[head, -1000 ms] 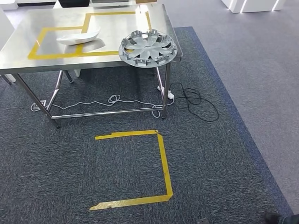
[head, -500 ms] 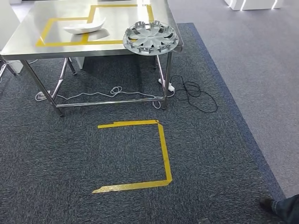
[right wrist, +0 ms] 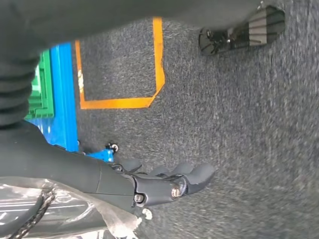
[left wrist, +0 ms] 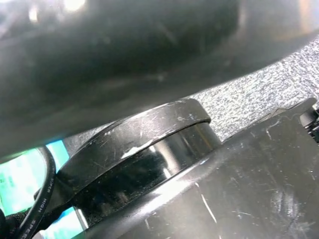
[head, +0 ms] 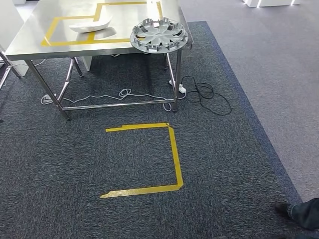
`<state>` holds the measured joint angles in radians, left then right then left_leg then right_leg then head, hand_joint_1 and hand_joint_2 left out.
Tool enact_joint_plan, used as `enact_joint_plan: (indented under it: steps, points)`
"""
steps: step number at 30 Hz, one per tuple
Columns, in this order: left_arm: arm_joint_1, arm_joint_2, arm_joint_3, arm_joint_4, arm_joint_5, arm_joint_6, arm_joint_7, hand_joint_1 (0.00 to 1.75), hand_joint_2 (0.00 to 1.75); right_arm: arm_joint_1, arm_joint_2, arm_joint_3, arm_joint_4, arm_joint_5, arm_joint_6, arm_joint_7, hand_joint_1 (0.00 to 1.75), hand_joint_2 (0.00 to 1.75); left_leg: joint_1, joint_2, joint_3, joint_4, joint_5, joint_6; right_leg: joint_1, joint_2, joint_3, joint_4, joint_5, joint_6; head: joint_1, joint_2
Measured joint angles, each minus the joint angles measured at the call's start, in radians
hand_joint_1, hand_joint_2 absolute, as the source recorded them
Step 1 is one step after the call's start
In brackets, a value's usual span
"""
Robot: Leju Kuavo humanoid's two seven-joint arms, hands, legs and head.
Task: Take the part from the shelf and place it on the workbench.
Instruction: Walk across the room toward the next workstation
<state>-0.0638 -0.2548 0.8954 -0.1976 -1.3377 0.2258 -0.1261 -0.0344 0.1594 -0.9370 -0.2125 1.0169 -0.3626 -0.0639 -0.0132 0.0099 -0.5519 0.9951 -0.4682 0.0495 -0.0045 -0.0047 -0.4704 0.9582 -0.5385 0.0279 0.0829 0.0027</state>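
Observation:
A silver wheel cover (head: 159, 35) lies at the near right corner of the steel workbench (head: 30, 42), slightly over its edge. A white curved part (head: 91, 25) rests farther left on the yellow tape outline (head: 56, 22) on the bench top. In the right wrist view my right hand (right wrist: 165, 181) hangs above the dark carpet with its fingers stretched out and nothing in them. The bench stands some way ahead of me, across the carpet.
A yellow tape square (head: 175, 154) marks the carpet in front of the bench. Cables and a power strip (head: 205, 97) lie by the bench's right leg. A person's shoe and trouser leg (head: 301, 213) are at the lower right. A blue rack (right wrist: 64, 94) with a green crate (right wrist: 41, 84) stands near my right hand.
The whole picture has shifted: bench and floor tape have slid up in the frame, so the camera has moved. The person's foot has come further into the lower right corner.

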Motion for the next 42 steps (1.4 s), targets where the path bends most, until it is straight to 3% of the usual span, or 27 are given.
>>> enact_joint_plan:
  steps: [4, 9, 20, 28, 30, 31, 33, 34, 35, 36, 37, 39, 40, 42]
  points:
    - [0.000, 0.000, 0.001, 0.000, 0.000, 0.004, 0.001, 0.00, 0.00, -0.001, 0.001, -0.009, 0.000, -0.006, 0.007, 0.000, 0.00, 0.00, 0.004, -0.001, 0.000, -0.007, 0.012, -0.017, 0.004, -0.002, -0.004, 0.002, 0.006, -0.010, 0.000, 0.000]
    - [0.000, 0.000, 0.001, 0.000, 0.001, 0.008, 0.001, 0.00, 0.00, -0.001, 0.002, -0.018, 0.000, -0.013, 0.010, -0.001, 0.00, 0.00, 0.006, -0.002, 0.000, -0.010, 0.017, -0.025, 0.006, -0.002, -0.006, 0.003, 0.008, -0.013, 0.000, 0.000]
    - [0.000, 0.000, 0.001, 0.000, 0.001, 0.008, 0.001, 0.00, 0.00, -0.001, 0.002, -0.023, 0.000, 0.001, 0.001, -0.007, 0.00, 0.00, 0.005, -0.002, -0.004, -0.007, 0.016, -0.024, 0.004, -0.002, -0.008, 0.003, 0.009, -0.012, 0.001, 0.000]
    - [0.000, 0.002, 0.001, 0.000, 0.000, 0.010, 0.002, 0.00, 0.00, -0.002, 0.005, -0.023, 0.000, 0.020, -0.012, -0.009, 0.00, 0.00, 0.002, -0.005, -0.014, 0.000, 0.016, -0.012, 0.002, -0.007, -0.004, 0.002, 0.014, -0.003, 0.000, 0.000]
    - [0.000, 0.001, 0.001, 0.000, -0.001, 0.010, 0.002, 0.00, 0.00, -0.002, 0.006, -0.023, 0.000, 0.021, -0.016, -0.009, 0.00, 0.00, 0.008, -0.009, -0.015, -0.013, 0.026, -0.004, 0.002, -0.006, -0.012, 0.020, -0.005, 0.004, 0.001, 0.000]
    - [0.000, 0.001, 0.001, 0.000, -0.001, 0.011, 0.002, 0.00, 0.00, -0.002, 0.006, -0.023, 0.000, 0.021, -0.017, -0.008, 0.00, 0.00, 0.011, -0.012, -0.017, -0.020, 0.032, 0.000, 0.001, -0.004, -0.029, 0.057, -0.032, 0.007, 0.003, 0.000]
    - [0.000, 0.000, 0.001, 0.000, -0.002, 0.010, 0.002, 0.00, 0.00, -0.002, 0.006, -0.023, 0.000, 0.021, -0.018, -0.007, 0.00, 0.00, 0.013, -0.019, -0.025, -0.022, 0.038, 0.003, -0.003, 0.001, -0.088, 0.187, -0.106, 0.015, 0.004, 0.000]
    - [0.001, 0.000, 0.001, 0.000, -0.002, 0.010, 0.002, 0.00, 0.00, -0.002, 0.006, -0.023, 0.000, 0.021, -0.019, -0.006, 0.00, 0.00, 0.014, -0.024, -0.029, -0.022, 0.040, 0.001, -0.005, 0.002, -0.117, 0.253, -0.134, 0.018, 0.004, 0.000]
    - [0.002, 0.000, 0.001, 0.000, -0.002, 0.009, 0.002, 0.00, 0.00, -0.001, 0.006, -0.023, 0.000, 0.020, -0.019, -0.005, 0.00, 0.00, 0.014, -0.031, -0.033, -0.021, 0.043, -0.001, -0.008, 0.002, -0.133, 0.291, -0.143, 0.021, 0.004, 0.000]
    - [0.002, 0.000, 0.001, 0.000, -0.003, 0.009, 0.002, 0.00, 0.00, -0.001, 0.006, -0.023, 0.000, 0.020, -0.019, -0.003, 0.00, 0.00, 0.016, -0.039, -0.036, -0.020, 0.046, -0.005, -0.010, 0.002, -0.131, 0.291, -0.133, 0.024, 0.004, 0.000]
    - [0.002, 0.000, 0.001, 0.000, -0.004, 0.009, 0.002, 0.00, 0.00, 0.000, 0.006, -0.023, 0.000, 0.020, -0.019, -0.001, 0.00, 0.00, 0.018, -0.048, -0.039, -0.018, 0.048, -0.009, -0.014, 0.005, -0.106, 0.247, -0.103, 0.026, 0.004, 0.000]
    - [0.001, 0.000, 0.001, 0.000, -0.005, 0.008, 0.002, 0.00, 0.00, 0.000, 0.006, -0.023, 0.000, 0.021, -0.020, 0.001, 0.00, 0.00, 0.022, -0.070, -0.048, -0.007, 0.051, -0.021, -0.021, 0.035, -0.031, 0.102, -0.041, 0.031, 0.004, 0.000]
    - [0.000, -0.001, 0.001, 0.000, -0.006, 0.008, 0.002, 0.00, 0.00, -0.001, 0.006, -0.023, 0.000, 0.021, -0.020, 0.001, 0.00, 0.00, 0.022, -0.081, -0.054, -0.001, 0.053, -0.028, -0.024, 0.051, -0.004, 0.047, -0.024, 0.028, 0.004, 0.000]
    - [0.000, 0.000, 0.001, 0.000, -0.006, 0.008, 0.002, 0.00, 0.00, 0.000, 0.007, -0.023, 0.000, 0.022, -0.022, 0.002, 0.00, 0.00, 0.021, -0.098, -0.063, 0.004, 0.060, -0.044, -0.021, 0.065, 0.009, 0.013, -0.023, 0.015, 0.003, 0.000]
